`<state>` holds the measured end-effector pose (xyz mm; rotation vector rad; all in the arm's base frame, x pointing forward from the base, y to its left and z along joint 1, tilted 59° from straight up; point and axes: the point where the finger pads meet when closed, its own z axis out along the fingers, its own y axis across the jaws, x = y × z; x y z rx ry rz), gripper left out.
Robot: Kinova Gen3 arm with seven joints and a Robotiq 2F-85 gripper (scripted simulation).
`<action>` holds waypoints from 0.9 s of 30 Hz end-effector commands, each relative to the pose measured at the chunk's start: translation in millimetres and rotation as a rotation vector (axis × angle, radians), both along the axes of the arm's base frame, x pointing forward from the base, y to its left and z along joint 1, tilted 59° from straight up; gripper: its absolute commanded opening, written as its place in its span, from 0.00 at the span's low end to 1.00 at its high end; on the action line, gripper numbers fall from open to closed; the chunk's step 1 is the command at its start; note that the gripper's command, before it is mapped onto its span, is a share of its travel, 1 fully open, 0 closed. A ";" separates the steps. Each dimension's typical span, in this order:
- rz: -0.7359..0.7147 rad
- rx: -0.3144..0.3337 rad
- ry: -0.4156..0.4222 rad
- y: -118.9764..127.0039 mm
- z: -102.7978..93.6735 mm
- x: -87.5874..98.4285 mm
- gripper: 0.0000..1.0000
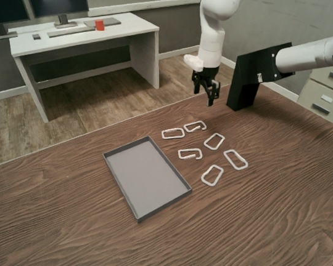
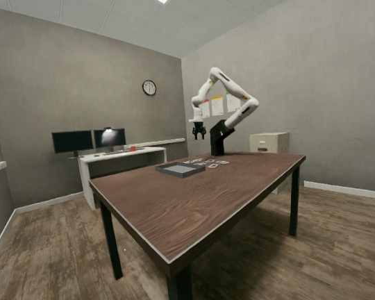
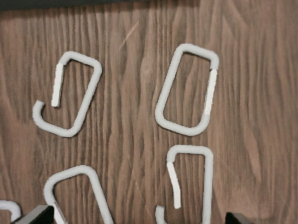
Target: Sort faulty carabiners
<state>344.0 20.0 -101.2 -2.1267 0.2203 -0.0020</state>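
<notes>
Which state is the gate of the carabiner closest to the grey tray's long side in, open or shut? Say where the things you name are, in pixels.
Open: on that carabiner (image 1: 180, 156) (image 3: 88, 100), the gate swings inward, leaving a gap before the hook.

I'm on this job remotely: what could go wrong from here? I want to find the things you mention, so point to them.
The two carabiners with open gates (image 1: 190, 149) (image 3: 91, 97) and (image 1: 195, 123) (image 3: 209, 177) sit close to closed ones, so the open end effector (image 1: 206, 96) (image 2: 199, 136) might nudge or grab a good one. Their thin frames lie flat, so the fingers could slip or press into the table (image 1: 235, 215) (image 2: 196, 194) (image 3: 130, 150). The tray's raised rim (image 1: 171, 164) (image 2: 171, 173) might catch a carabiner carried too low.
</notes>
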 end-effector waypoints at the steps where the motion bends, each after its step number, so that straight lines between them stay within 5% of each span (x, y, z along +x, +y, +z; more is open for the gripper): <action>1: -0.003 0.018 0.011 17.0 -21.5 -18.4 1.00; 11: -0.003 0.018 0.011 17.0 -21.5 -18.4 1.00; 12: -0.003 0.018 0.011 41.0 -65.9 -49.5 1.00; 27: -0.003 0.018 0.011 41.0 -65.9 -49.5 1.00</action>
